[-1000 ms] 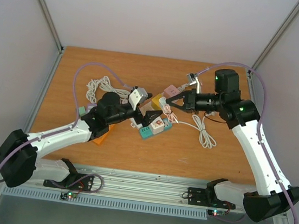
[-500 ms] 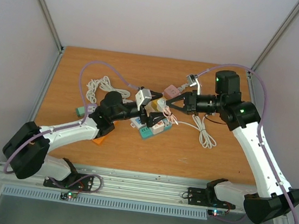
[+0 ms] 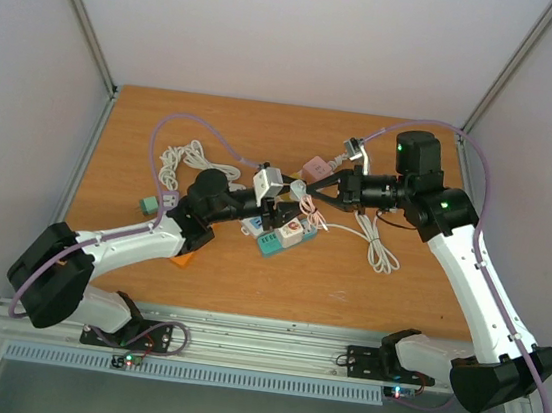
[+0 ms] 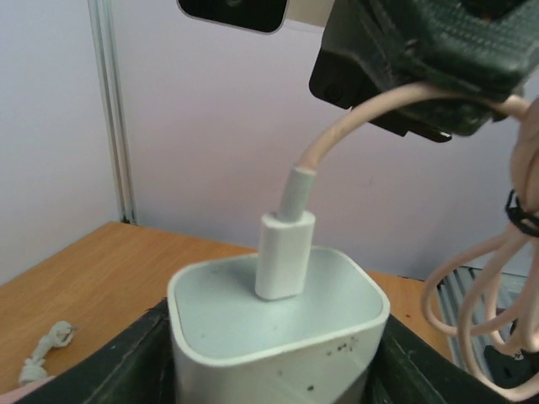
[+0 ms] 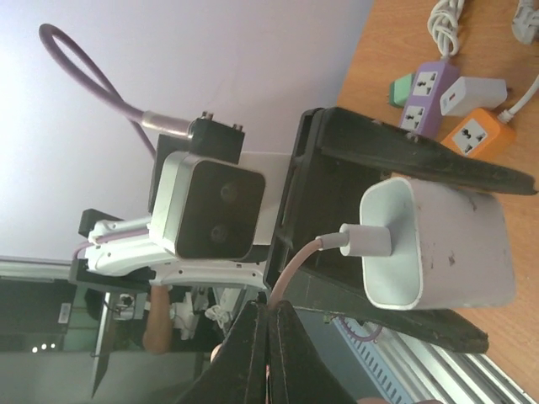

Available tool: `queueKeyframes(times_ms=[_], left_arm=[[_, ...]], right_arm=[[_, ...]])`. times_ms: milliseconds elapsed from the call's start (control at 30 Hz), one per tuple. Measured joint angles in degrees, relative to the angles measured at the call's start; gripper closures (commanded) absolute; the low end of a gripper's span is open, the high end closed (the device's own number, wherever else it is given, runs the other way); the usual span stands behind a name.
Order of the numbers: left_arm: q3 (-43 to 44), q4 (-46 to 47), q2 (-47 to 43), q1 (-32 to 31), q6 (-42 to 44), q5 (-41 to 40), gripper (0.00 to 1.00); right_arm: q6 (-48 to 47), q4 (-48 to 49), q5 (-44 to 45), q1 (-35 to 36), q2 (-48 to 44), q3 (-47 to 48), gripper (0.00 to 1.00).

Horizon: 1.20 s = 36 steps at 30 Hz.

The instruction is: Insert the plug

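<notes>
Left tool (image 3: pixel 281 205): clamped on a white USB charger block (image 4: pixel 278 320). Its black fingers (image 5: pixel 404 156) lie against two opposite sides of the block, at centre frame in the top view.

Plug (image 4: pixel 285 252): a white connector, upright on the charger's face at the centre of the left wrist view, its body flush against that face.

Cable (image 4: pixel 354 126): pale pink, curving from the plug to the upper right of that view.

Right tool (image 5: pixel 268 316): fingers together, pinching the cable a little way from the plug.

Table (image 3: pixel 165 122): purple (image 5: pixel 425 88) and orange (image 5: pixel 476 135) socket adapters lie on it, upper right in the right wrist view.
</notes>
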Motion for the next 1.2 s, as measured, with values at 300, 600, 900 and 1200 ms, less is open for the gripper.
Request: queueKeyframes(times_ms=[300,600,900,1200], left_arm=[[0.1,-1.6,-0.1,0.0,2.1,0.1,0.63],[0.3,-15.1,-2.5,0.0,9.5,1.7,0.64],[3.9,-26.4,-3.0,0.0,15.8,5.2,0.63],[4.3,-29.4,-2.9,0.0,17.3,6.6,0.63]], right_arm=[[-4.0,-5.6,6.1,0.0,0.2,0.9,0.61],[-15.1,-16.1,22.5,2.6,1.9,7.2,0.41],[-18.3,-19.8,34.3,11.8,7.3,8.8,0.43],[-17.5,-20.7,36.5,15.8,10.6,8.8,0.54]])
